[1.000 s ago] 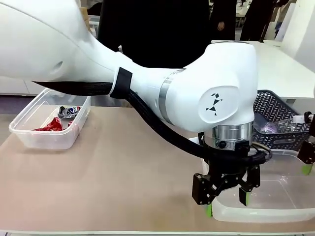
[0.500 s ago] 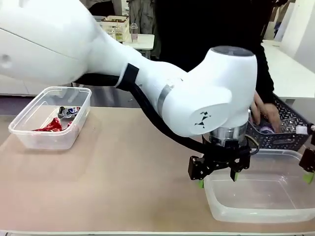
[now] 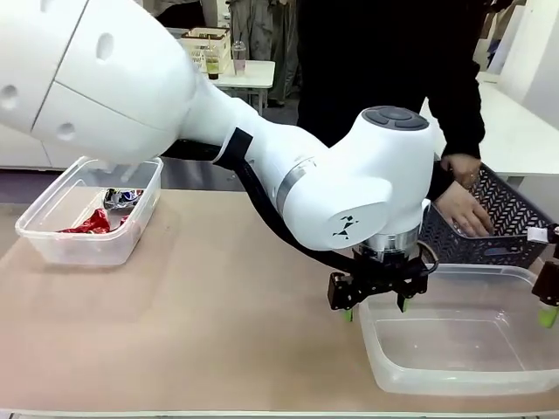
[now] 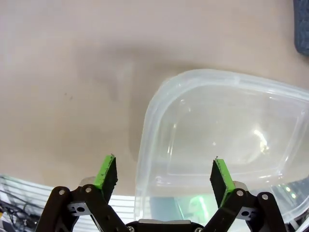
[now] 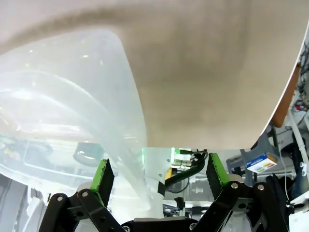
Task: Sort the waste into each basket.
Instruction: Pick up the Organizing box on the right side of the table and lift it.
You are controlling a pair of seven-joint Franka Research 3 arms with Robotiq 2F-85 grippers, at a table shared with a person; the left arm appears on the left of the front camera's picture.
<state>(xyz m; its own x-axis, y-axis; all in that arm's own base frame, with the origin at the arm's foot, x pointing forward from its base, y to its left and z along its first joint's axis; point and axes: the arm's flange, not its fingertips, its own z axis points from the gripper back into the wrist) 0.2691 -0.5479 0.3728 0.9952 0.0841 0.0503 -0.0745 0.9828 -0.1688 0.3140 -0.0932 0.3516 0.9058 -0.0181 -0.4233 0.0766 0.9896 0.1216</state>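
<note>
Crushed red and blue-white metal cans (image 3: 91, 223) lie in a small clear plastic tub (image 3: 54, 244) well left of my released left pincer (image 3: 376, 310); a person's hand (image 3: 463, 211) rests in the dark lattice basket (image 3: 514, 208) beyond. Right pincer (image 5: 161, 173) released.

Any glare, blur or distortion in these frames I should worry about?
Left wrist view: sharp, small glare specks on the clear tub floor, soft shadow on the table. Right wrist view: tub wall close to the lens, smeared and out of focus; the table edge curves. Front view: even light, no blur; the left arm looms large near the camera.
</note>
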